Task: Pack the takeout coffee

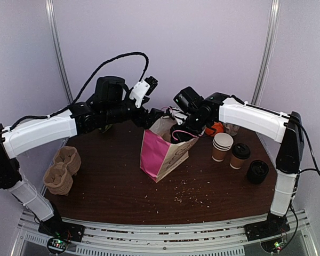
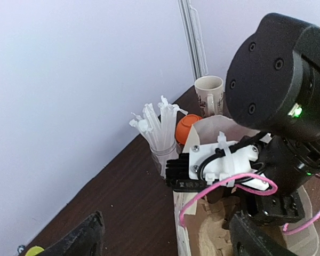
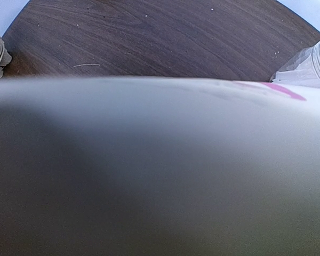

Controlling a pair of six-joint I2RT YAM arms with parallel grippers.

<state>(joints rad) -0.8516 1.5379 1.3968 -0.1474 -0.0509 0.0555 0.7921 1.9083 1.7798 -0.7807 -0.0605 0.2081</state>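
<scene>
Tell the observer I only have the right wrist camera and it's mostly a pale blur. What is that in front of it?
Observer: The pink and white paper bag. The right pincer is lowered into its open mouth.
Operator: Anything left to pack?
Observer: One lidded coffee cup stands on the table, right of the bag.
Operator: And the other arm?
Observer: The left pincer is by the bag's far left rim, jaws open.
</scene>
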